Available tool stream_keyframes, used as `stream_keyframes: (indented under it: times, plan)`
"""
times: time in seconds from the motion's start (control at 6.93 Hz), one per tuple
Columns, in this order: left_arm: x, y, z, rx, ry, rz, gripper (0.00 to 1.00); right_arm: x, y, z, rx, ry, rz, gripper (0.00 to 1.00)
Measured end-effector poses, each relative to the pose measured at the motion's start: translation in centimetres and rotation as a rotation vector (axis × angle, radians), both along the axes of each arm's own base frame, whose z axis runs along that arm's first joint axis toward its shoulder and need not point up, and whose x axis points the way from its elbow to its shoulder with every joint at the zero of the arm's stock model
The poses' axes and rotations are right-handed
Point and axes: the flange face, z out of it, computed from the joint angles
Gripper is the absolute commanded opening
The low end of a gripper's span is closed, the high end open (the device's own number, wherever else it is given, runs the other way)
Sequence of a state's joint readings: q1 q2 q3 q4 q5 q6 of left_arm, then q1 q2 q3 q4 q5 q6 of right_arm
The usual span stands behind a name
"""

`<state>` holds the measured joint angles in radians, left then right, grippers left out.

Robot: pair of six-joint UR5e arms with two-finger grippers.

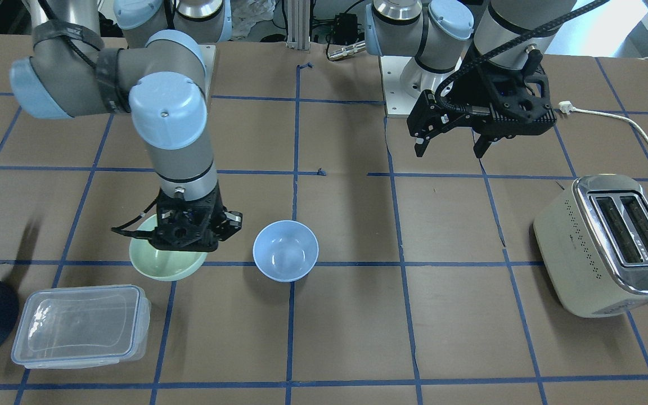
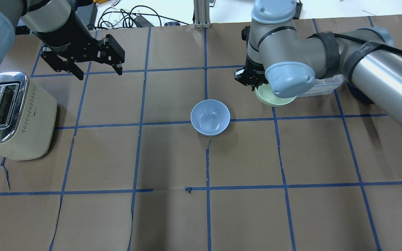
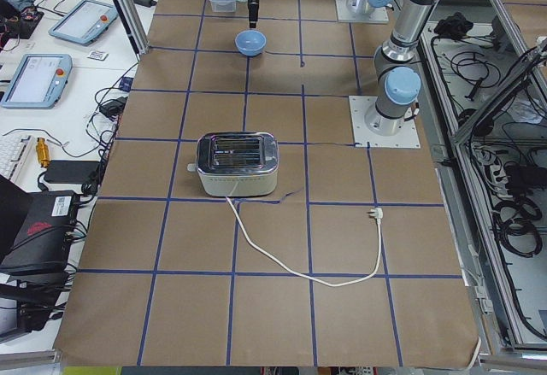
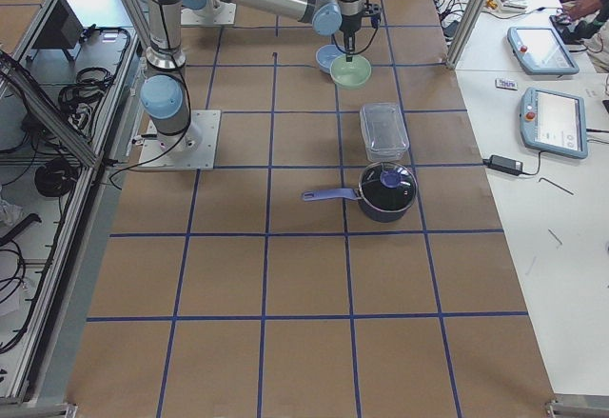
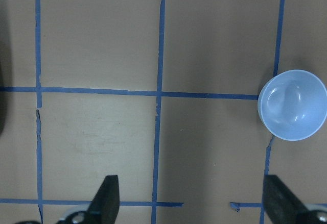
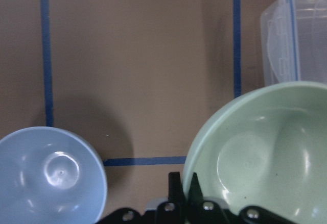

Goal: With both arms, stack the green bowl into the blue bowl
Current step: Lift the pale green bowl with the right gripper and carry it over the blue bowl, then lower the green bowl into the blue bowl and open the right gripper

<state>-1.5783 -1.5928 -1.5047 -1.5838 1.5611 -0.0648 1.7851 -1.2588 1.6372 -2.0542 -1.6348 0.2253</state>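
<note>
Right tool (image 6: 183,191) clenched on the rim of the green bowl (image 1: 166,267) — one finger inside, one outside. The blue bowl (image 1: 286,250) sits upright on the surface (image 1: 358,315) just beside it, not touching. Left tool (image 1: 451,151) hangs released — fingers spread wide, well apart from both bowls.

A cream toaster (image 1: 605,247), a clear lidded container (image 1: 80,326) and a dark navy saucepan (image 4: 385,191) sit on the taped table (image 1: 358,332).

The green bowl (image 1: 169,269) and blue bowl (image 1: 285,250) look smooth, perhaps plastic.
</note>
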Motion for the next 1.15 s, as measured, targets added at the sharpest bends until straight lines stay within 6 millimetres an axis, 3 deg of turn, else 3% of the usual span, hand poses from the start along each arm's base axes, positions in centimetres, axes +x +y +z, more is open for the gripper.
stream_keyframes:
  times: [0.29,0.43,0.72,1.15]
  plan:
    - [0.1,-0.4,-0.2,0.0,0.001,0.001,1.0,7.2,1.3,-1.4,0.002,-0.013,-0.01,0.0]
    - [0.1,-0.4,-0.2,-0.002,0.001,0.001,1.0,9.5,2.0,-2.5,0.009,-0.016,-0.014,0.0]
    - [0.1,-0.5,-0.2,-0.003,0.002,0.001,1.0,11.7,3.0,-3.4,0.013,-0.024,-0.018,0.0]
    - [0.2,-0.5,-0.3,-0.001,0.002,0.004,1.0,13.1,3.5,-4.2,0.01,-0.031,-0.011,0.0]
